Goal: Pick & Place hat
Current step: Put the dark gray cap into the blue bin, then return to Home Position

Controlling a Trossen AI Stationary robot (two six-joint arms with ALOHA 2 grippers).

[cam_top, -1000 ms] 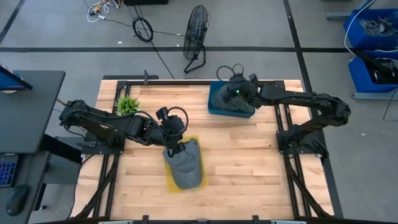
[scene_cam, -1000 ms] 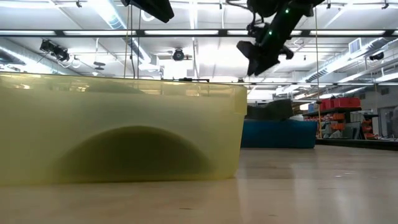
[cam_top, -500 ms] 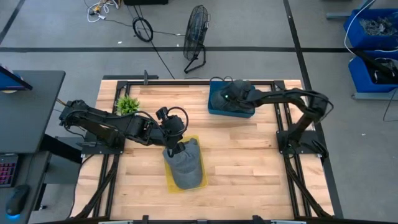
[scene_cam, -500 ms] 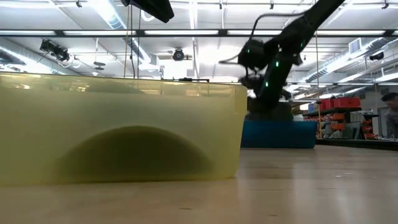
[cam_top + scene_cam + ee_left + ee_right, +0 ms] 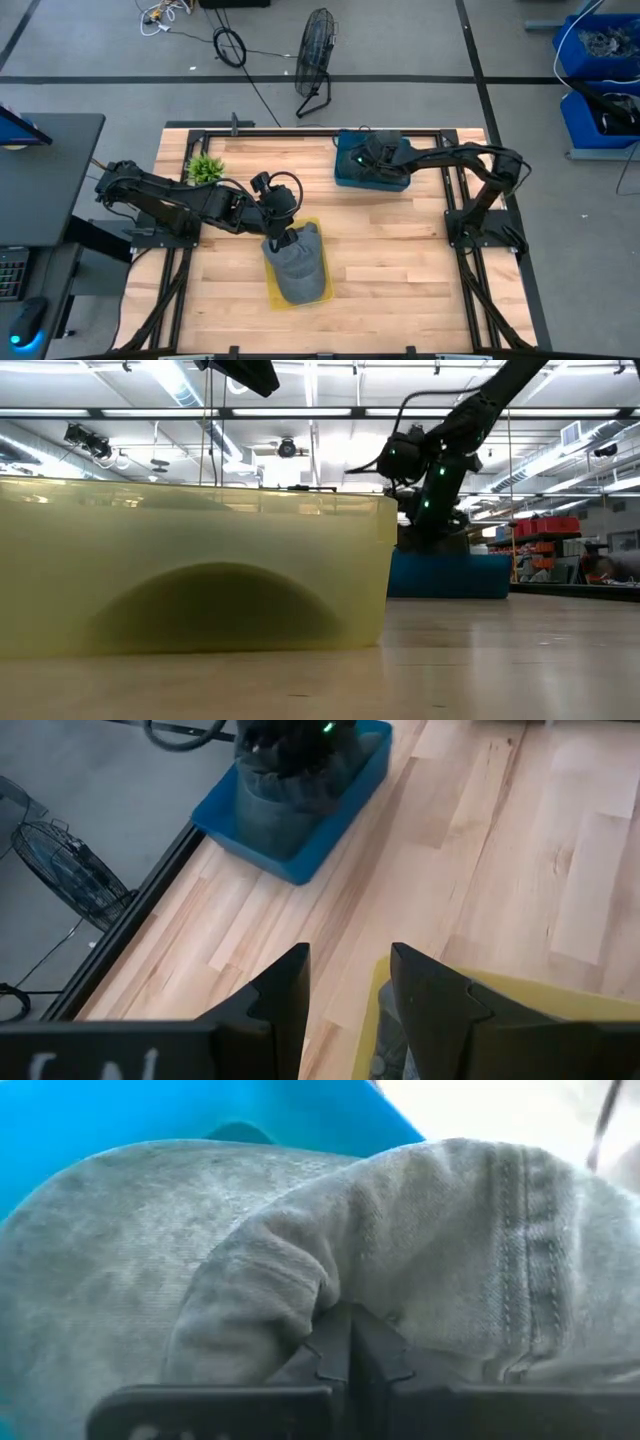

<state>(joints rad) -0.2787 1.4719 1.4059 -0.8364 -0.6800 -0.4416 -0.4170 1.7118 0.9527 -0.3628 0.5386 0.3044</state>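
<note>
A grey hat [image 5: 388, 166] lies in the blue bin [image 5: 340, 177] at the table's far edge, and my right gripper [image 5: 358, 158] is down in that bin, shut on it. The right wrist view is filled with the hat's cloth [image 5: 250, 1210]. A second grey hat [image 5: 298, 268] lies in the yellow bin [image 5: 271, 291] near the table's middle. My left gripper [image 5: 283, 240] hangs open over that bin's far end, its fingers [image 5: 290, 990] apart and touching nothing. My right gripper pinches a raised fold of the hat's cloth [image 5: 300, 1295] between its two shut fingers. It comes from above, slanting down into the blue bin. The hat rests in the bin, bunched up around the fingertips.
A small green plant [image 5: 205, 167] stands at the table's far left. A floor fan [image 5: 318, 45] stands beyond the far edge. Bare wood [image 5: 400, 260] stretches between the two bins and toward the near right.
My right gripper has come down from above the blue bin into it, a little toward the table's left, and now has the grey hat's cloth between its fingers. The right arm has stretched lower.
</note>
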